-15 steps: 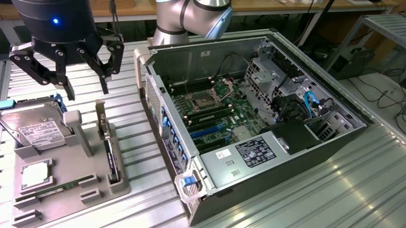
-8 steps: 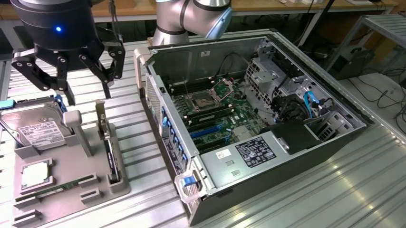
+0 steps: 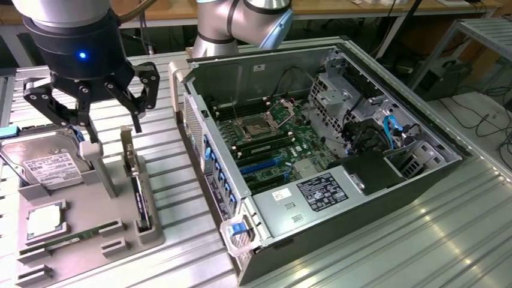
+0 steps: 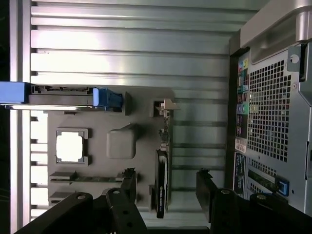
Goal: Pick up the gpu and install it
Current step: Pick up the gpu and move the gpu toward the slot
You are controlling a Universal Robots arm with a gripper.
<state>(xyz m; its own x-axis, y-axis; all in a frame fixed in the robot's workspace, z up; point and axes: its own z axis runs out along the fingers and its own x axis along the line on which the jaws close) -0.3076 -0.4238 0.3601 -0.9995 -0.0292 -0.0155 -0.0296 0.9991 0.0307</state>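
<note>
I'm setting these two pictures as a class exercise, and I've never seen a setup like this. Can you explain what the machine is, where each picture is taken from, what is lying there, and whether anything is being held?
The machine is a robot arm ending in a gripper with black fingers. One picture comes from a camera standing off the arm. The other comes from a camera on the arm's wrist, looking down past the fingers.

On the ribbed metal table sits an open computer case with its circuit board exposed. Beside it, a grey holder carries spare parts: a hard drive, a square processor chip, a memory stick and the gpu, a dark card standing on its edge.

In the wrist view the fingers are spread open, one on each side of the gpu and not touching it. Nothing is held.
</note>
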